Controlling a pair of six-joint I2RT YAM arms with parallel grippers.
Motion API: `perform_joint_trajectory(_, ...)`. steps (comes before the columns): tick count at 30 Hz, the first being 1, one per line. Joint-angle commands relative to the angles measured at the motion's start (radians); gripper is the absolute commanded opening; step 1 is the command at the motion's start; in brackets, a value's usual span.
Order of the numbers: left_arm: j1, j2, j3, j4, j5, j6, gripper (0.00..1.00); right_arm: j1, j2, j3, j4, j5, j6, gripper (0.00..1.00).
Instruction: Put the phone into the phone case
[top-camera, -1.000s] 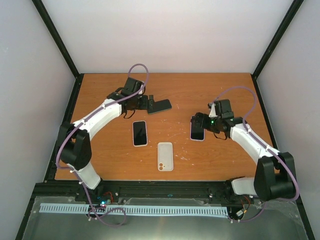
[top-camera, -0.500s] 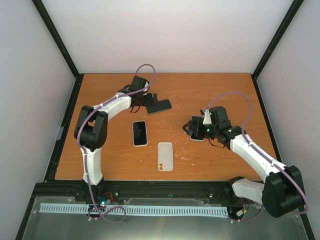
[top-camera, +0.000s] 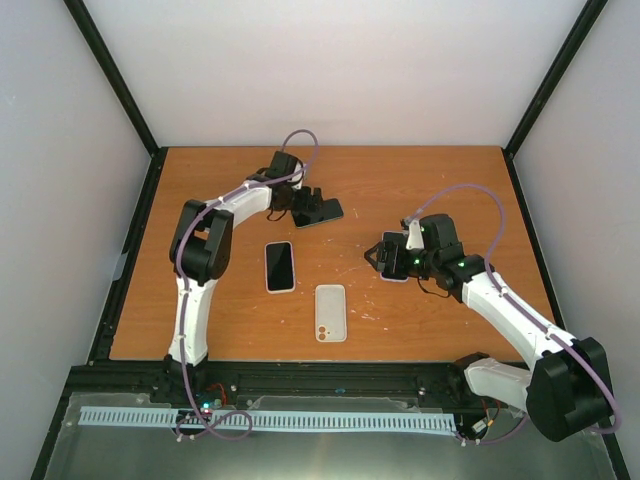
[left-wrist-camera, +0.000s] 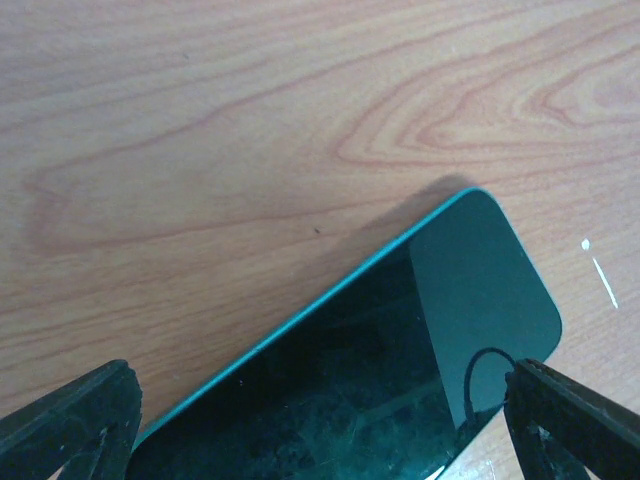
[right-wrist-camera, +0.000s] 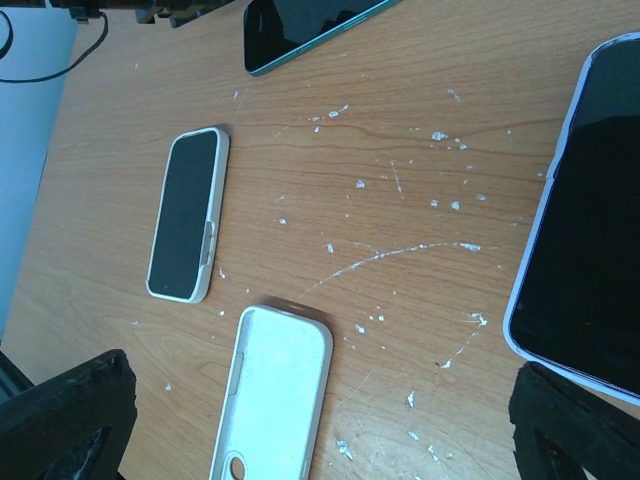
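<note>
Left gripper (top-camera: 308, 200) held wide open, straddling teal-edged phone (left-wrist-camera: 400, 370) at far centre, likely for pickup; right gripper (top-camera: 377, 255) likewise spread over white-rimmed phone (right-wrist-camera: 590, 200), right; empty white phone case (top-camera: 330, 312) laid near centre.

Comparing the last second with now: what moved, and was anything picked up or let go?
The left arm folded its elbow inward, bringing the left claw closer over the teal-edged phone. The right arm shifted sideways, with the right claw staying by the pale-edged phone. Both claws stayed open, and nothing was grasped. The phones and the white case did not move.
</note>
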Motion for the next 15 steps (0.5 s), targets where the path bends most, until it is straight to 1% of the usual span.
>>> perform_joint_trajectory(1, 0.005, 0.021, 0.050, -0.008, 0.089, 0.053, 1.00, 0.008, -0.017, -0.006, 0.012, 0.001, 0.005, 1.00)
perform_joint_trajectory(8, 0.004, 0.050, 0.029, -0.047, 0.117, 0.068, 0.97, 0.008, -0.044, -0.021, 0.004, 0.006, 0.011, 1.00)
perform_joint_trajectory(11, 0.004, 0.025, -0.008, -0.043, 0.136, 0.065, 0.95, 0.008, -0.064, -0.029, 0.000, 0.020, 0.016, 1.00)
perform_joint_trajectory(15, 0.000, -0.037, -0.096, -0.014, 0.173, 0.051, 0.91, 0.009, -0.087, -0.051, 0.017, 0.013, 0.023, 1.00)
